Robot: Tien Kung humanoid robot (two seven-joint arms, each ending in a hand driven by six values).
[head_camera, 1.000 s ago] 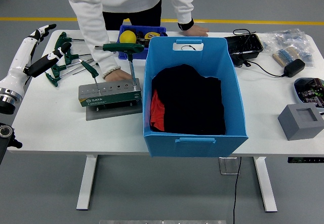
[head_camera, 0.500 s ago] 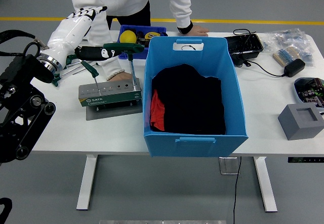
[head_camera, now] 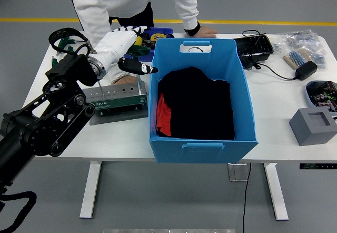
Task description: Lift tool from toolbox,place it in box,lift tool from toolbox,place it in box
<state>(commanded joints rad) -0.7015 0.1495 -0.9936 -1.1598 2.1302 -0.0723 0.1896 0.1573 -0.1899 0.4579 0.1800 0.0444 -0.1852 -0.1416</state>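
The black left arm reaches in from the lower left over the white table (head_camera: 63, 138), and its white-shelled left robot hand (head_camera: 122, 48) hovers above the green tool stand (head_camera: 117, 98), which reads "SATA" on its front face and sits on a grey plate. The robot hand's fingers are stretched out towards the far side with the dark thumb pointing at the blue box; whether they touch the handle beneath cannot be told. A T-handle hex key (head_camera: 140, 83) stands upright in the stand's right end, its shaft visible just beside the box wall and its green handle showing between the robot hand's fingers and thumb. More green T-handle keys (head_camera: 64, 44) lie at the table's far left. A person in a white top leans over the far edge, one hand (head_camera: 125, 79) resting behind the stand. The blue plastic box (head_camera: 202, 151) holds black and red cloth (head_camera: 195, 106). Further right are a black power adapter (head_camera: 306, 70) and a grey block (head_camera: 313, 126).
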